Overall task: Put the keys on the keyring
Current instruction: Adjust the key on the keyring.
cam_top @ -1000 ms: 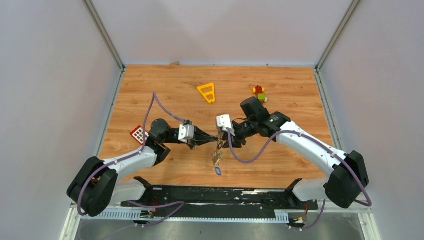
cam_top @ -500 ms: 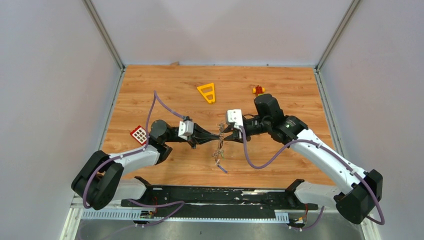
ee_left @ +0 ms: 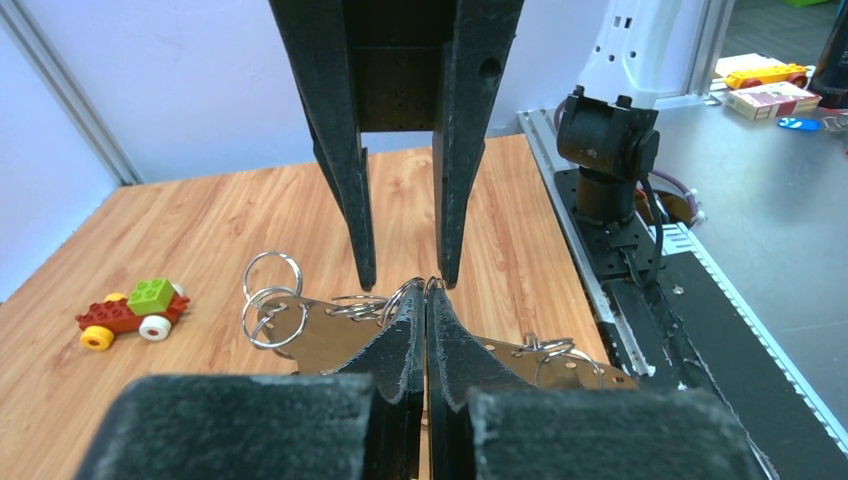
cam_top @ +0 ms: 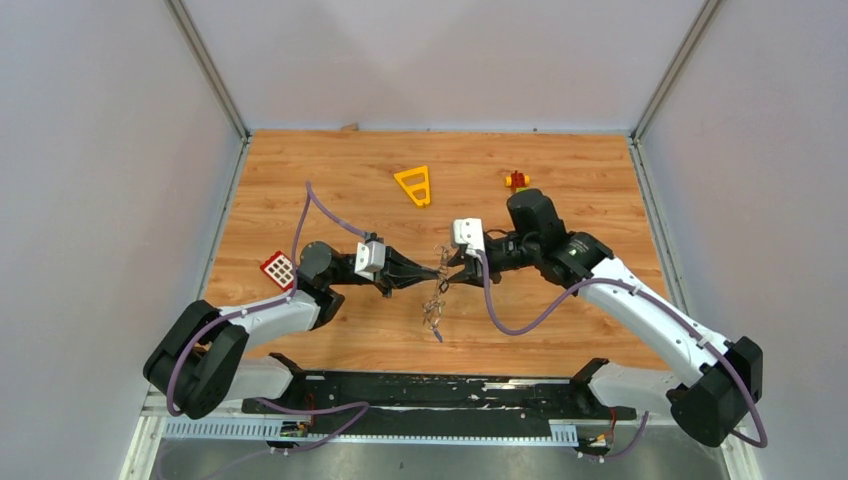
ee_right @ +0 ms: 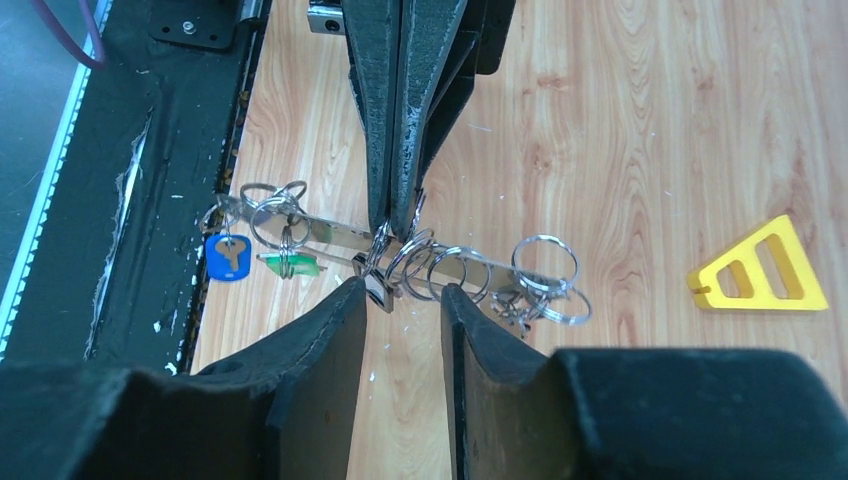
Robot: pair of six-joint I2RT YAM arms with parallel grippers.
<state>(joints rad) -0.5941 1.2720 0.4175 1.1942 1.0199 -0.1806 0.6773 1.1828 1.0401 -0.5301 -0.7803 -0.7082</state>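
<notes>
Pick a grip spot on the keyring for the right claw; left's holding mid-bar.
Probably the bare flat stretch of the keyring between the left claw and the green-tagged key, approached opposite the left claw: loose rings crowd the other end.

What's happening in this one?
The left gripper is shut on the keyring and is holding it up. Keys with blue and green tags dangle near one end, among several loose split rings. The right gripper faces it, open. Its fingers stop just short of the keyring and grip nothing.
</notes>
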